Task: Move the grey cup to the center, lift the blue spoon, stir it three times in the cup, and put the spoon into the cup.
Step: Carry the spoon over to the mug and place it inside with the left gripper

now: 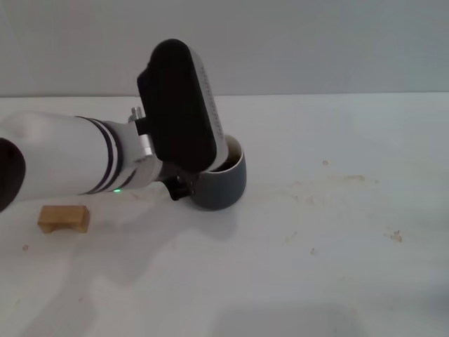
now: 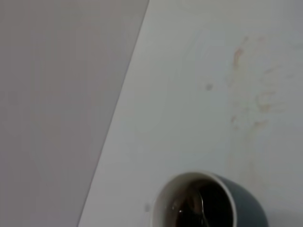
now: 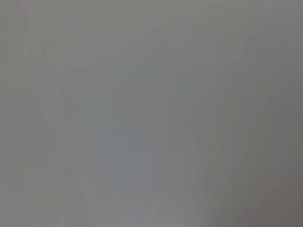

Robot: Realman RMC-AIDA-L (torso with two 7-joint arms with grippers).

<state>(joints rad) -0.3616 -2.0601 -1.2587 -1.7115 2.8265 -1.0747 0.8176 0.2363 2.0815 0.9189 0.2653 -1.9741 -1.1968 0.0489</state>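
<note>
Left pincer (image 1: pixel 184 184) at cup (image 1: pixel 223 184) on worktop (image 1: pixel 316 246), grip state unclear, spoon (image 2: pixel 198 208) inside cup, right arm unseen

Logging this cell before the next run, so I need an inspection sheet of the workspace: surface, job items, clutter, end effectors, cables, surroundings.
Surface: white table, with faint brownish stains toward the robot's right.
Job's things: grey cup upright, dark liquid inside; in the left wrist view a spoon bowl shows in the liquid, its handle out of frame.
Clutter: tan wooden block on the table at the robot's left, apart from the cup.
End effectors: left end effector over the cup's left side, covering part of the rim, fingers partly visible. Right end effector: not in view.
Cables: nothing seen.
Surroundings: plain grey wall behind the table.
</note>
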